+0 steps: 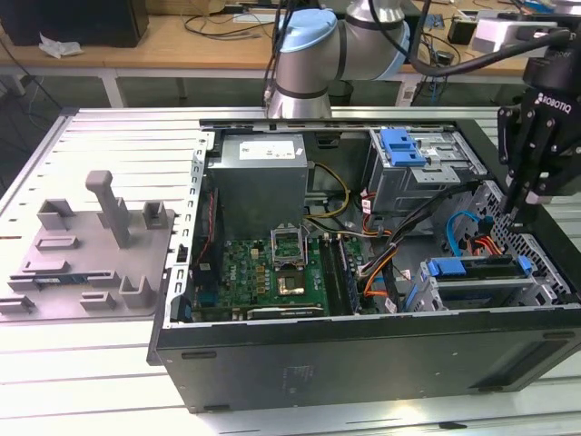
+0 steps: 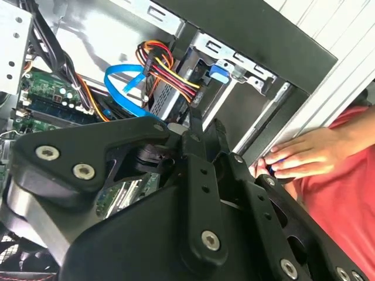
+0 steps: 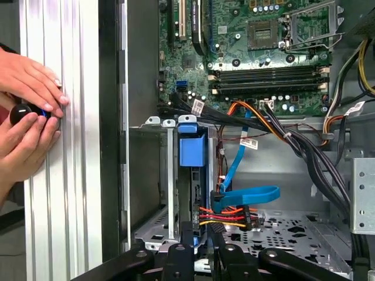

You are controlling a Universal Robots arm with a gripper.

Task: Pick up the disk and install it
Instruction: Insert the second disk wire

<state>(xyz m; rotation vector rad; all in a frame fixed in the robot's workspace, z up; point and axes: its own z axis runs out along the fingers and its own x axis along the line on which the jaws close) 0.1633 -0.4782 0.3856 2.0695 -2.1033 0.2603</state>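
The disk [image 1: 478,283] sits on edge inside the drive bay at the front corner of the open computer case [image 1: 363,354], on the exterior view's right. Its blue carrier rail [image 1: 454,268] shows along the top. In the first wrist view the disk [image 3: 195,196] stands in the bay under its blue tab [image 3: 192,147], with a blue data cable [image 3: 246,196] and coloured power wires at its end. My gripper [image 1: 517,211] hangs just above the case's right wall, beside the bay. Its fingers are slightly open with nothing between them [image 2: 206,126] [image 3: 202,253].
A person's hands [image 3: 26,117] [image 2: 299,155] rest on the slatted table beside the case, holding a small dark knob. The motherboard [image 1: 272,268], cable bundles and an upper drive cage with a blue latch [image 1: 404,145] crowd the case. A grey moulded fixture [image 1: 91,245] stands at the exterior view's left.
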